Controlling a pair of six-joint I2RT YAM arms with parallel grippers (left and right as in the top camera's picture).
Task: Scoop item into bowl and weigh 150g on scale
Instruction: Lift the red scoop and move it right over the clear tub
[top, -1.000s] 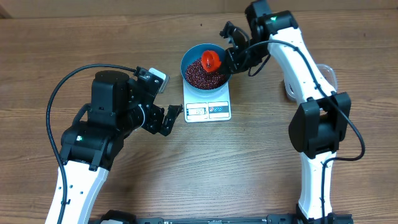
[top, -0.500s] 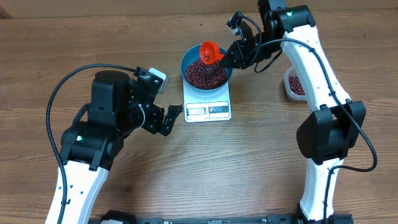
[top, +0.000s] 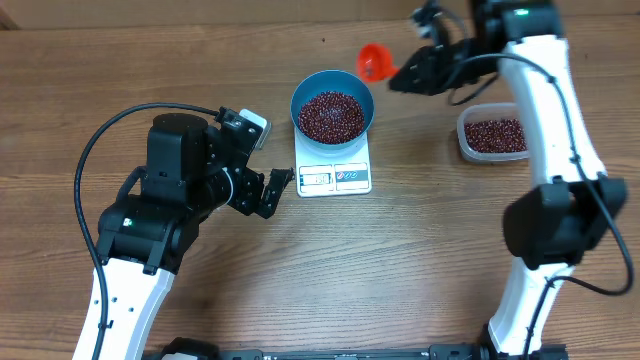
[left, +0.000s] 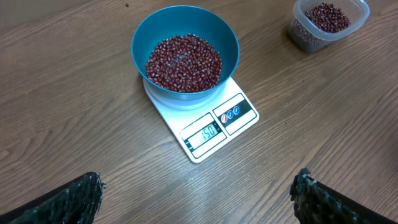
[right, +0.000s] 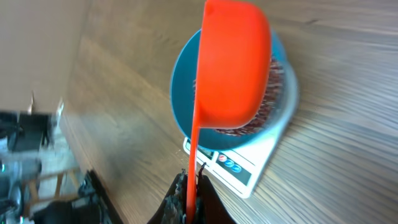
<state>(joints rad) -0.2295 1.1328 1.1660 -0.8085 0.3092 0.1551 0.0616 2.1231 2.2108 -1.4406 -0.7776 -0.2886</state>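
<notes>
The blue bowl (top: 300, 97) stands on the white scale (top: 335, 178) and holds a heap of dark red beans (top: 332, 116). In the left wrist view the scale's display (left: 204, 133) reads 150 under the bowl (left: 227, 45). My right gripper (top: 412, 74) is shut on the thin handle of an orange scoop (top: 374, 62), which hangs in the air behind and to the right of the bowl. In the right wrist view the scoop (right: 233, 62) is tipped on its side over the bowl (right: 179, 93). My left gripper (top: 272, 192) stands open and empty, left of the scale.
A clear plastic tub (top: 466, 128) with more beans (top: 494, 133) sits at the right, beneath the right arm. The left arm's cable (top: 120, 120) loops over the table at the left.
The right gripper has lifted the orange scoop out of the bowl and carried it back and to the right. The tub now shows. The left arm has not moved.
</notes>
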